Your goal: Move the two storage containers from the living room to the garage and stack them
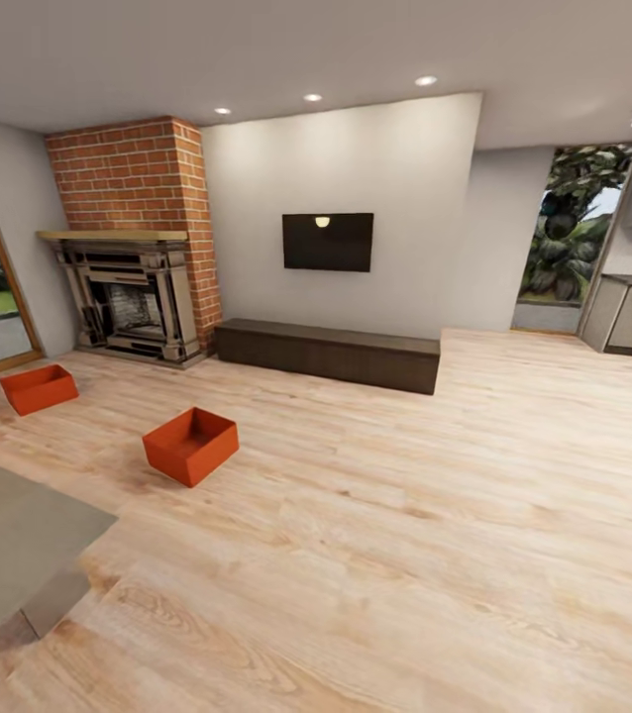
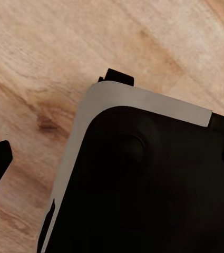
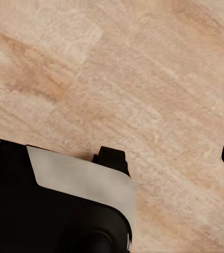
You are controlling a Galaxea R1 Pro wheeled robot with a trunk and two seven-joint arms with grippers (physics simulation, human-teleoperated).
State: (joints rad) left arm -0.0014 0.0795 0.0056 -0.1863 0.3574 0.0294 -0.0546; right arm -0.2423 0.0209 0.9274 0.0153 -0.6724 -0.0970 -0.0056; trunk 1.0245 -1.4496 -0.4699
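**Drive up square to the nearer bin before reaching**

You are in the living room, and both bins sit on the wood floor (image 1: 435, 515) at the left: the nearer bin (image 1: 190, 446) in open space, the far bin (image 1: 39, 388) close to the fireplace (image 1: 130, 297). Roll toward the nearer one, keeping wide of the grey tabletop (image 1: 9, 540) at near left. The wrist views show the robot's base and planks; whether either gripper is open or closed, you cannot tell. Stop with the bin centred between your arms.

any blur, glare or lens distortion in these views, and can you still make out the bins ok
Head view: wide-angle stretch bends the walls and ceiling; soft, even light with small ceiling spots; both storage containers read clearly, casting faint shadows on the wood floor. Left wrist view: close dark robot body, planks soft. Right wrist view: floor grain slightly blurred, no glare.
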